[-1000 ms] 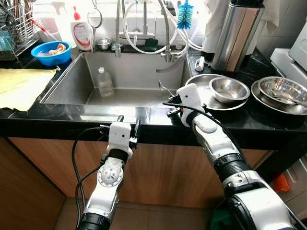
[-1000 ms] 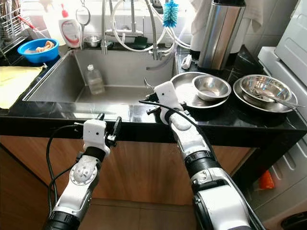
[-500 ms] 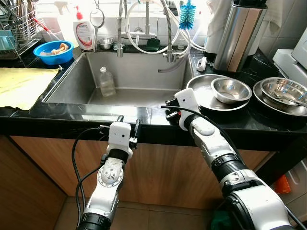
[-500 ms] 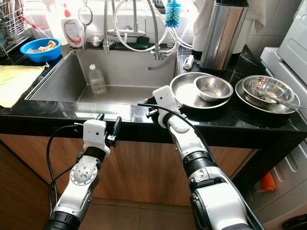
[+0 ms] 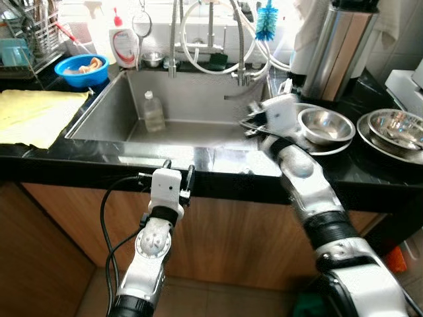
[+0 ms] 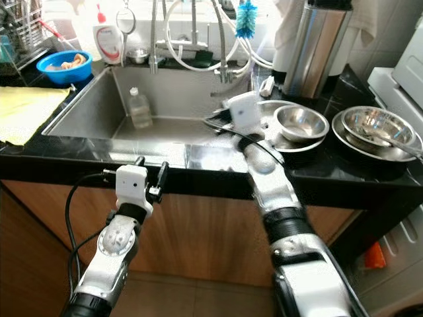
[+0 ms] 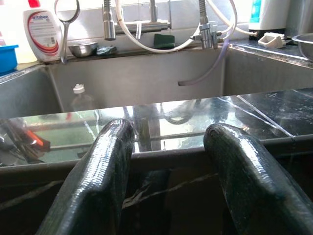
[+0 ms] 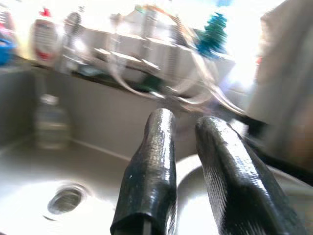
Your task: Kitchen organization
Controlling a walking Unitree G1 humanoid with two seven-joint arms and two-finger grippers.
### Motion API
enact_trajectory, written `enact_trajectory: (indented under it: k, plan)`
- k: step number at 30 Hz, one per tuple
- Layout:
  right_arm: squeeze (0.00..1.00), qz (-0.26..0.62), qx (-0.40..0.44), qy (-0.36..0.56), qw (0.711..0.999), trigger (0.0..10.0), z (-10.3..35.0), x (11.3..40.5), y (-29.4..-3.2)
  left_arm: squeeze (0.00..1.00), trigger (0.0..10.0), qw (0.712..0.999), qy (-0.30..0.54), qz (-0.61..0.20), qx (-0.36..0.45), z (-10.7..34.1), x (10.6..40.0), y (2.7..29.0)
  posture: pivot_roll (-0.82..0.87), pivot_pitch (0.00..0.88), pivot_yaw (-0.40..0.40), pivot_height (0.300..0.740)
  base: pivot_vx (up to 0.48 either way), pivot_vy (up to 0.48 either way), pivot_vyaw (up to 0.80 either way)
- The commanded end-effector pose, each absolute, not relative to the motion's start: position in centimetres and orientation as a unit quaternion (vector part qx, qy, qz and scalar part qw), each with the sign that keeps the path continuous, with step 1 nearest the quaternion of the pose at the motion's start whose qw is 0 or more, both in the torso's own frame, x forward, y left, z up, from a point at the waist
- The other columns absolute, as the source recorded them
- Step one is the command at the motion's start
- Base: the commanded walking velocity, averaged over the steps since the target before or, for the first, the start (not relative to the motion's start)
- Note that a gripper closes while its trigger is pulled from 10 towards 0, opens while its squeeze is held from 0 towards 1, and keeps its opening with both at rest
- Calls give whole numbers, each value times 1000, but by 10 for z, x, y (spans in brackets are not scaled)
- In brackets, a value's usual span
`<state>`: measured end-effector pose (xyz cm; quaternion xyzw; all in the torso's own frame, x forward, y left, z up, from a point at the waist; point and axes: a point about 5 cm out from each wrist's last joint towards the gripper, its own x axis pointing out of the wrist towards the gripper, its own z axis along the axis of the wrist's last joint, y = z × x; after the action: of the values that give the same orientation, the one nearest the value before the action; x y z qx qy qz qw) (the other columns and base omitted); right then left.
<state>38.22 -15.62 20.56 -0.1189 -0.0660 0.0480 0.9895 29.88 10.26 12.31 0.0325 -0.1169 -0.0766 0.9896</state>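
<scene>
My right gripper (image 8: 186, 120) hovers over the right end of the steel sink (image 5: 99, 112), beside the wide steel plate (image 5: 316, 148) that carries a steel bowl (image 5: 325, 125). Its two fingers stand almost together, shut on nothing. My left gripper (image 7: 166, 132) is open, low against the front edge of the black counter (image 5: 79, 158), pointing toward the sink. A clear plastic bottle (image 5: 153, 111) stands inside the sink. Two more steel bowls (image 5: 395, 129) are stacked at the far right with a utensil in them.
A blue bowl (image 5: 82, 68), a dish soap bottle (image 5: 123, 45) and a dish rack (image 5: 26, 33) stand at the back left. A yellow cloth (image 5: 33, 115) lies left of the sink. Faucets with hoses (image 5: 173, 39), a blue brush (image 5: 267, 20) and a tall steel canister (image 5: 337, 46) line the back.
My right arm has risen from the counter's front edge and reached forward over the sink's right end, toward the plate. The left arm has stayed put. The camera view has shifted slightly.
</scene>
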Motion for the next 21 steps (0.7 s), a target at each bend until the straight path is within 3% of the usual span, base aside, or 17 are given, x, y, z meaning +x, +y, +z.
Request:
enact_trajectory:
  k: [1,4,5,11,12,13,20,21]
  plan:
    - [0,28,-117,-47,992,10000,203,378,-171,0,10000,989,-111,-88,32,120,298,99,-109,0,10,740,0,0,0]
    - [8,18,-131,-15,991,10000,195,375,-192,0,10000,989,-111,-94,31,120,299,96,-119,0,17,740,0,0,0]
    - [1000,20,-145,7,989,10000,189,375,-202,0,10000,988,-112,-98,30,121,299,95,-126,0,24,740,0,0,0]
    - [1000,45,-180,19,982,10000,197,371,-222,0,10000,988,-111,-106,31,120,298,93,-126,0,26,740,0,0,0]
    - [808,46,-193,12,980,10000,205,372,-227,0,10000,988,-111,-106,31,120,298,94,-125,0,25,740,0,0,0]
    - [0,49,-199,7,979,10000,210,372,-228,0,10000,988,-112,-106,32,120,298,94,-125,0,25,740,0,0,0]
    - [0,93,-201,14,975,10000,213,375,-224,0,10000,988,-113,-105,32,121,299,94,-118,0,22,740,0,0,0]
    - [596,110,-200,9,974,10000,214,375,-224,0,10000,988,-113,-104,31,121,299,94,-118,0,22,740,0,0,0]
